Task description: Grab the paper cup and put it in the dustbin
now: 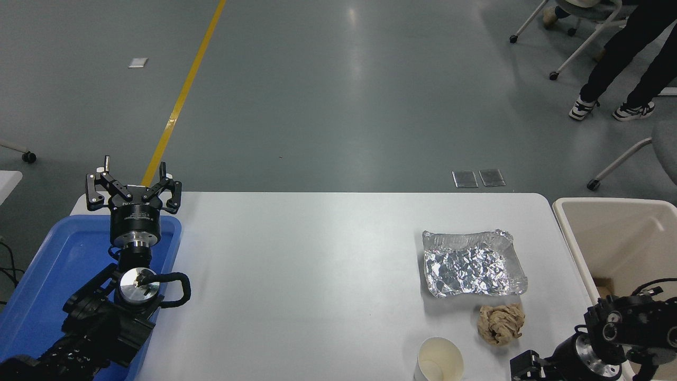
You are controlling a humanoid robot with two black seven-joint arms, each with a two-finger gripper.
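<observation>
The white paper cup (pixel 440 361) stands upright on the white table (pixel 317 275) at the front edge, its cream inside showing and its base cut off by the picture's bottom. The beige dustbin (pixel 624 238) stands beside the table's right end. My right gripper (pixel 526 366) comes in low at the bottom right, just right of the cup, and is mostly cut off by the frame. My left gripper (pixel 134 177) is parked, open and empty, over the far edge of the blue tray.
A crinkled silver foil tray (pixel 473 263) lies behind the cup, and a crumpled brown paper ball (pixel 501 323) lies between them, slightly right. A blue plastic tray (pixel 47 264) sits at the table's left end. A person's legs (pixel 624 69) and wheeled chairs are at the far right.
</observation>
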